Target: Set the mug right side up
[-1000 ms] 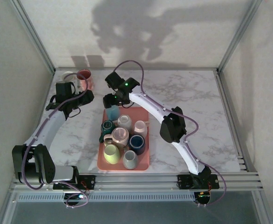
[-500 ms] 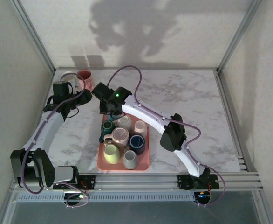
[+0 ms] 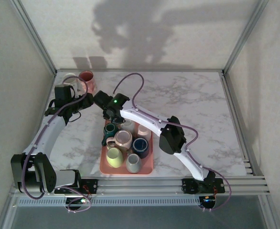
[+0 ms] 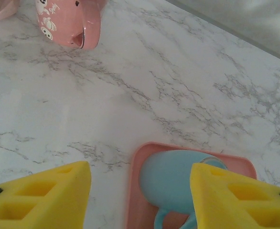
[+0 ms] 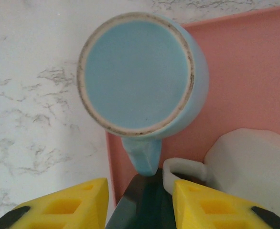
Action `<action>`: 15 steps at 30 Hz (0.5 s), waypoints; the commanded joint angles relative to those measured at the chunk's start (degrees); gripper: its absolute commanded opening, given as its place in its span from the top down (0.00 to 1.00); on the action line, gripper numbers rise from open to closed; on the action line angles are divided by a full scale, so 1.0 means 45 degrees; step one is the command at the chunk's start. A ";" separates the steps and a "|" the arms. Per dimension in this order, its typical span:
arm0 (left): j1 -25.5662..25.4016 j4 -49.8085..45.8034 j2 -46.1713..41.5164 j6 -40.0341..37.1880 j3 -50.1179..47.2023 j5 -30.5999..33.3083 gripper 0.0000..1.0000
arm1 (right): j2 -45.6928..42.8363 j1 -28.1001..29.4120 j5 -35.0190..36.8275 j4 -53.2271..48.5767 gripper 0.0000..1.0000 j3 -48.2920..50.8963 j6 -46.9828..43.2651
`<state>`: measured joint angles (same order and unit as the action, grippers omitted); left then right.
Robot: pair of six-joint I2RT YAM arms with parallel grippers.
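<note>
Blue mug (image 5: pixel 137 71), base-up in tray (image 5: pixel 235 71) corner; right gripper (image 5: pixel 137 207) spread empty above it, likely aligned for grasping; left gripper (image 4: pixel 140 200) spread empty, idle nearby.

A lab test cell: aluminium frame (image 3: pixel 35 36), plain panel walls (image 3: pixel 11 81).

The upturned light blue mug (image 5: pixel 137 71) looks like smooth, softly glossy glazed ceramic with a rough unglazed ring round its base, the pink tray (image 5: pixel 240 71) matt plastic, the table (image 4: pixel 130 86) smooth veined marble-look, and the pink mug (image 4: pixel 68 21) at eleven o'clock from the tray shiny-glazed.
</note>
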<state>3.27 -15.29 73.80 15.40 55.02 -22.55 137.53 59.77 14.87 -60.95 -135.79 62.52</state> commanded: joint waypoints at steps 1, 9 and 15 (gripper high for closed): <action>0.0133 -0.0010 -0.0228 -0.0141 -0.0021 -0.0041 0.43 | 0.0373 -0.0011 0.0417 -0.0277 0.61 -0.0411 0.0305; 0.0133 -0.0065 -0.0228 -0.0165 -0.0021 -0.0049 0.43 | 0.0780 -0.0130 0.0425 0.0156 0.63 -0.0433 -0.0168; 0.0133 -0.0090 -0.0209 -0.0178 -0.0021 -0.0083 0.43 | 0.1003 -0.0217 0.0328 0.0407 0.64 -0.0488 -0.0378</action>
<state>3.27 -15.31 73.80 15.25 55.02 -22.55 140.27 59.37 15.07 -59.18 -136.18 61.65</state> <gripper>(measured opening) 0.569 0.365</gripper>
